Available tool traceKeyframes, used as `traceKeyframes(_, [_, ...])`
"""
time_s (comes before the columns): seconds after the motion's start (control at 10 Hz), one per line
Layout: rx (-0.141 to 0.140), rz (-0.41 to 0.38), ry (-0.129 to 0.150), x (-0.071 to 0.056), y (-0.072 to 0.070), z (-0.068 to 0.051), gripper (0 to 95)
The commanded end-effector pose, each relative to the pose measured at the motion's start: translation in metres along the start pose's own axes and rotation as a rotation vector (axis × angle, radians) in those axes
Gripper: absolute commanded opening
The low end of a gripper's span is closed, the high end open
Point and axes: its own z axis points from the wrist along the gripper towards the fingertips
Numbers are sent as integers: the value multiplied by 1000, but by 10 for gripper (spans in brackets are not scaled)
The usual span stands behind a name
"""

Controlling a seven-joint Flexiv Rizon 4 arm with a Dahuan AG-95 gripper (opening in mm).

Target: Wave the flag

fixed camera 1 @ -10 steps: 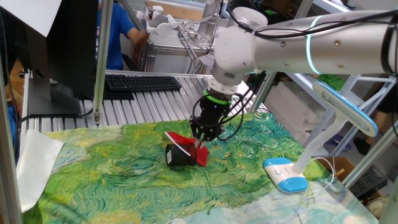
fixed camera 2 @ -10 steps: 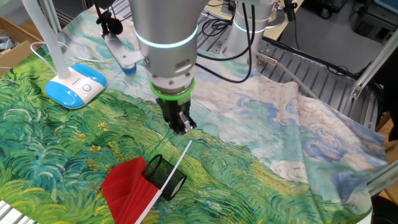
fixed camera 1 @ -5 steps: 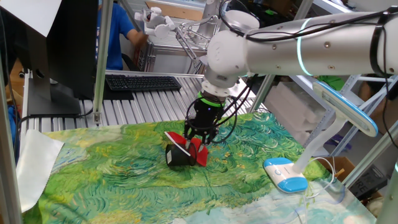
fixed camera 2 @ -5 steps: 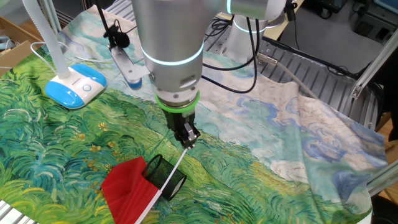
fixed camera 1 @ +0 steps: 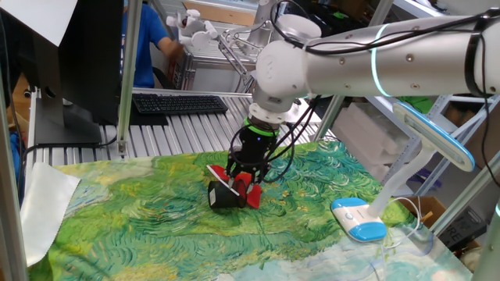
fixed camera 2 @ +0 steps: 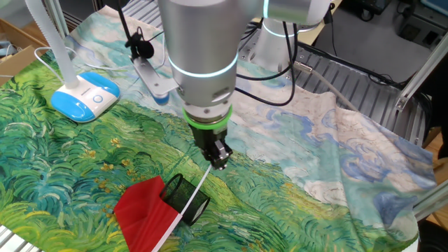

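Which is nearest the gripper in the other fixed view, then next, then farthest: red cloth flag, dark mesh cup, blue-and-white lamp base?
1. Red cloth flag: its pale stick tip sits right at the gripper.
2. Dark mesh cup: just below-left, lying on its side.
3. Blue-and-white lamp base: far left.

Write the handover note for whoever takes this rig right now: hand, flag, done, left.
Hand: low over the free end of the stick; its fingers are partly open, not yet closed on the stick.
Flag: red cloth spread on the painted tablecloth, stick lying across the tipped-over mesh cup.
Done: hand brought to the stick end.
Left: grasp the stick, lift the flag clear of the cup, wave it.
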Motion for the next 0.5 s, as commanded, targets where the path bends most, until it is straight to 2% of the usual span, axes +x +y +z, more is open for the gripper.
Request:
traceKeyframes(0.1, [6, -11, 0, 0, 1, 5, 190])
traceKeyframes(0.2, [12, -15, -3, 0, 1, 8, 380])
traceKeyframes(0.5, [14, -16, -2, 1, 1, 11, 380])
